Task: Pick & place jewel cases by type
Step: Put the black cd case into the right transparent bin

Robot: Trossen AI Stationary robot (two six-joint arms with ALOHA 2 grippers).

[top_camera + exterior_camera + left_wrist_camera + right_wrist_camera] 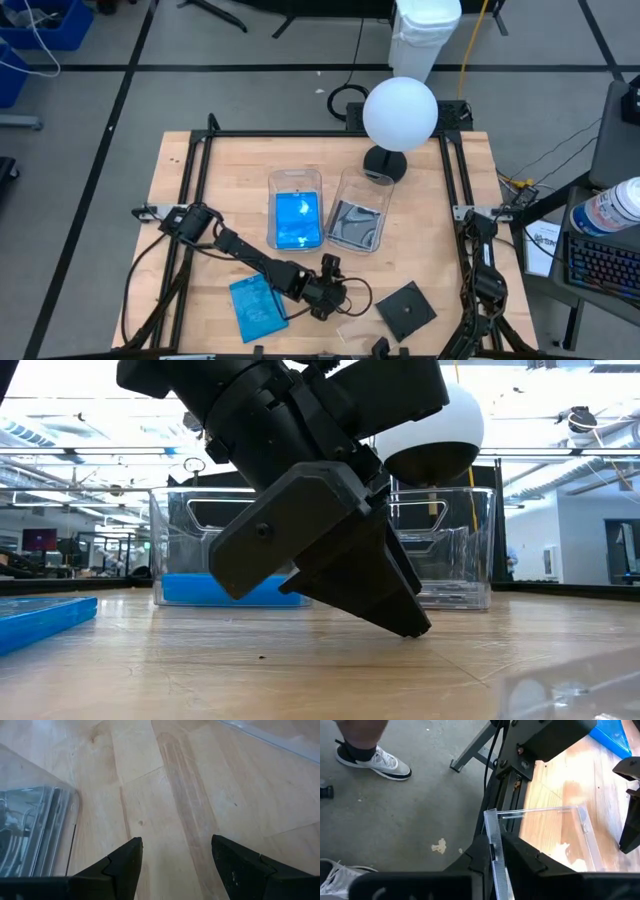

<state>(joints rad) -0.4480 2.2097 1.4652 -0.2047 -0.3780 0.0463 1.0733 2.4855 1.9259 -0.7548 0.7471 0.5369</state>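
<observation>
High view: two clear tubs sit side by side mid-table. The left tub [296, 212] already holds blue cases [297, 220]; the right tub [358, 215] holds grey or clear ones [355, 228]. Sorting looks partly done.

Still loose on the table: one blue case [257, 306] near the front edge on the left, and one open case [405, 310] on the right, a dark tray with its clear lid folded out toward the front edge, faint from above.

Left gripper [175, 865] is low over bare wood between the blue and open cases, jaws spread, nothing between them. It is just beside the blue case, not touching it as far as I can tell.

Right gripper [492, 852], at the front table edge, has its jaws pinching the rim of the open case, its clear lid spread low over the table. Judgement: that one is next for the right tub; only the blue case remains after it.

Writing: none readable on cases or tubs. A person's shoes show on the floor beyond.
</observation>
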